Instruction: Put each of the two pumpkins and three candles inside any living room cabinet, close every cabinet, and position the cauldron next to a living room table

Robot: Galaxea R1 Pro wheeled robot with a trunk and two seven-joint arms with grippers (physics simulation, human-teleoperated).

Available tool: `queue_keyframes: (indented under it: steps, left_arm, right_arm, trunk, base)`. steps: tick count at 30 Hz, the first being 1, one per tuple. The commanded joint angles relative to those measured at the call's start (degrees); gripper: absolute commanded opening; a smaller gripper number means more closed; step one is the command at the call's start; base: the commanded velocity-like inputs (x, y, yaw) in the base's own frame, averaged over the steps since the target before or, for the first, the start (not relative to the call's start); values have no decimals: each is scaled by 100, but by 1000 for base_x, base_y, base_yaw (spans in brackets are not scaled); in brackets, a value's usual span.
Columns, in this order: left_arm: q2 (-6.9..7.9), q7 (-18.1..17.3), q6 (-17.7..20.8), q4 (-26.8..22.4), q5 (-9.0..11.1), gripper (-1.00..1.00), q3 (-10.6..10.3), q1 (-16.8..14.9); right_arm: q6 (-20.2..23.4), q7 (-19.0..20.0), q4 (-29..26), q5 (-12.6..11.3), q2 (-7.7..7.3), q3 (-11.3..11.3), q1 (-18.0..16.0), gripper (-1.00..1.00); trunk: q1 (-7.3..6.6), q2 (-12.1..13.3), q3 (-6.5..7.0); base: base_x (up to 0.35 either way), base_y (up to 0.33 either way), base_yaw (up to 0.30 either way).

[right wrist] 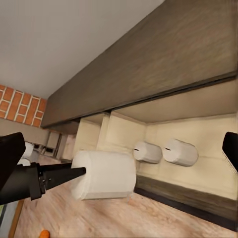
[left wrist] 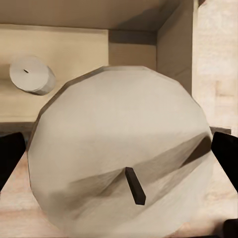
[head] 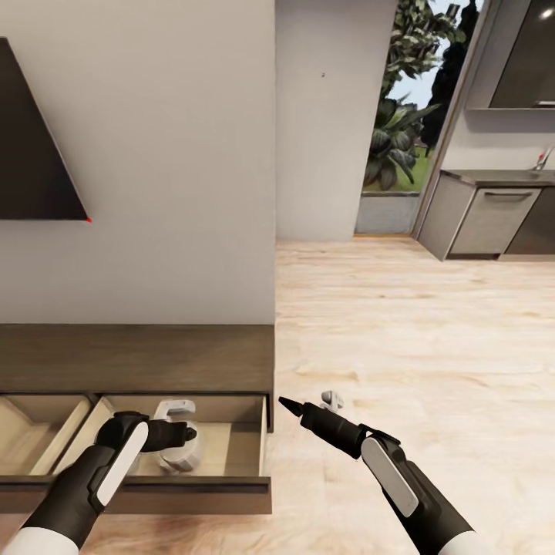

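We see the left end effector (head: 183, 436) closed around a pale candle (left wrist: 119, 148), one finger on each side of its round body, and it hangs over the open drawer (head: 245, 443) of the cabinet (head: 139, 354). The wick points toward the wrist camera, so the grip is across the side wall of the candle. Two other candles (right wrist: 148, 151) (right wrist: 179, 151) stand upright on the beige drawer bottom, just beside each other. The right end effector (head: 287, 404) is wide open and holds nothing; it is over the wooden floor (head: 416, 324), near the drawer's corner. We judge the candle to be light and stiff, with a smooth waxy surface that could slide between the fingers. Because it is a cylinder, it will probably roll when it lies on its side. It seems better to hold it at the middle of the body, not at the wick, and to release it low, apart from the other two.
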Motion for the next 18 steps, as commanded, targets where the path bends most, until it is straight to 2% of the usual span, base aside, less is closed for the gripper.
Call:
queue_keyframes:
  steps: [1,7,13,18]
  left_arm:
    - [5,30,15,-5,46,-100,-12,-4]
    - [5,28,14,-5,46,-100,-12,-4]
    - [-3,30,19,9,46,-100,-9,-4]
    - [4,30,6,20,46,-100,-4,-4]
  right_arm:
    - [19,-5,-4,-37,-3,9,-4,100]
    - [16,-5,-6,-34,-2,12,-4,100]
    - [13,-7,-6,-34,-1,12,-4,100]
    - [13,-6,-6,-39,-1,12,-4,100]
  trunk:
    - [3,-3,-5]
    - [3,-3,-5]
    - [3,-3,4]
    - [3,-3,6]
  base:
    - [324,-4,0]
    - [316,-1,0]
    - [82,-90,70]
    - [209,-20,15]
